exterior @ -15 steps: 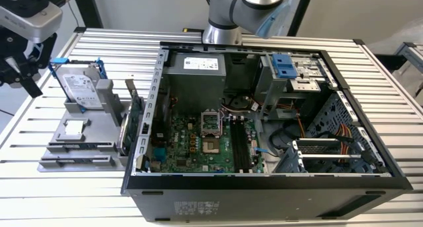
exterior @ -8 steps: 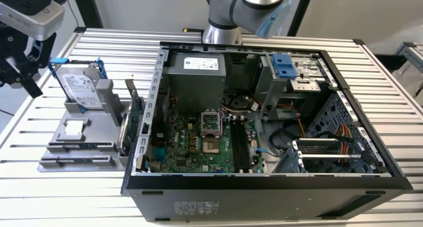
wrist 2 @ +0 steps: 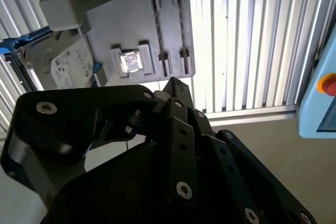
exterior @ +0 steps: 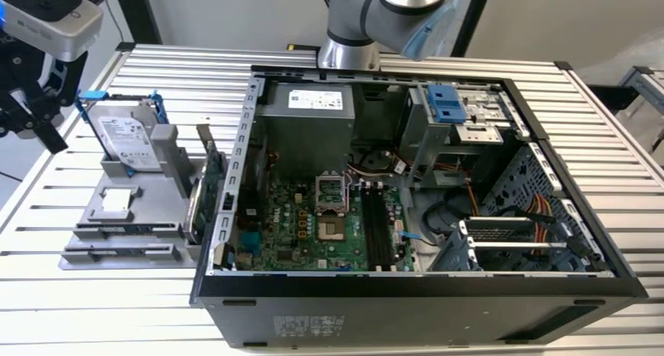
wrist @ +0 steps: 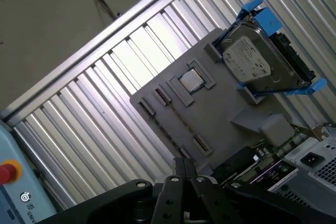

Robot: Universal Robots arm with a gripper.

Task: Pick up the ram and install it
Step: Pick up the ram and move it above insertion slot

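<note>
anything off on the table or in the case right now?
Nothing stands out. The hard drive leans in its holder on the grey fixture, the expansion card stands on edge beside the open case, and nothing looks spilled or broken. The gripper hangs to the exterior view's left of the drive.

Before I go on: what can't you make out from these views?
- Whether the ram sits in the long slots of the gray tray: they are edge-on and too thin in every view.
- Latches of the motherboard memory sockets: too small in the exterior view.
- What lies below the end effector: its black body blocks both wrist views.
</note>
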